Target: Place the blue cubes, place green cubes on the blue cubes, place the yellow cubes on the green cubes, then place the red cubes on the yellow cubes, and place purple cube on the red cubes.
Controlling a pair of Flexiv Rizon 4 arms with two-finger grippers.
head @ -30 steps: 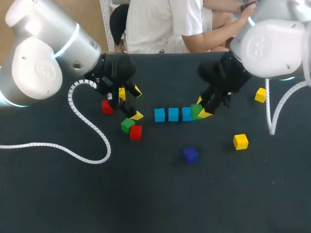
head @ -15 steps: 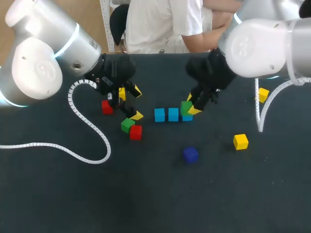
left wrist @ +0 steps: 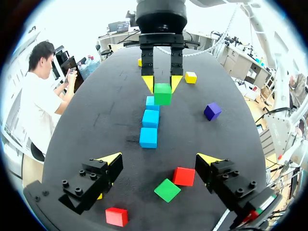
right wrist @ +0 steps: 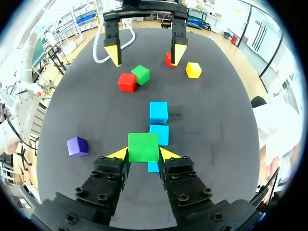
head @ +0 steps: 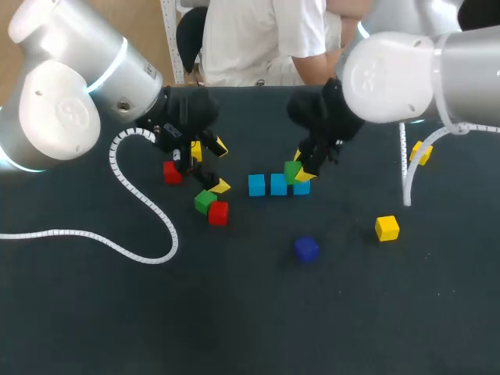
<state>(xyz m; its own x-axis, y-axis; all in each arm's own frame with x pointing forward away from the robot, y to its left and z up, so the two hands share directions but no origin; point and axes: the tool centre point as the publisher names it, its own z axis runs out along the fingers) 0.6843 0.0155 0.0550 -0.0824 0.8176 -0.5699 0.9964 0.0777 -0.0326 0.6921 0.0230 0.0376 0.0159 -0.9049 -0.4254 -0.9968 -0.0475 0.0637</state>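
Note:
Three blue cubes (head: pixel 279 184) lie in a row mid-table. My right gripper (head: pixel 298 172) is shut on a green cube (head: pixel 293 170) and holds it just above the row's right end; in the right wrist view the green cube (right wrist: pixel 143 147) sits between the yellow tips, over the nearest blue cubes (right wrist: pixel 159 134). My left gripper (head: pixel 219 166) stands open left of the row, nothing between its fingers. Close under it lie a second green cube (head: pixel 205 201) and a red cube (head: pixel 218 212). Another red cube (head: pixel 172 172) and a yellow cube (head: pixel 195 151) lie beside that gripper.
A purple cube (head: pixel 306 249) lies in front of the row. Two yellow cubes (head: pixel 387 227) (head: pixel 420 152) lie to the right. The left arm's white cable (head: pixel 148 211) loops across the table's left side.
My right arm has carried the green cube leftward and a little back, from beside the row's right end to over it. The left arm has not moved.

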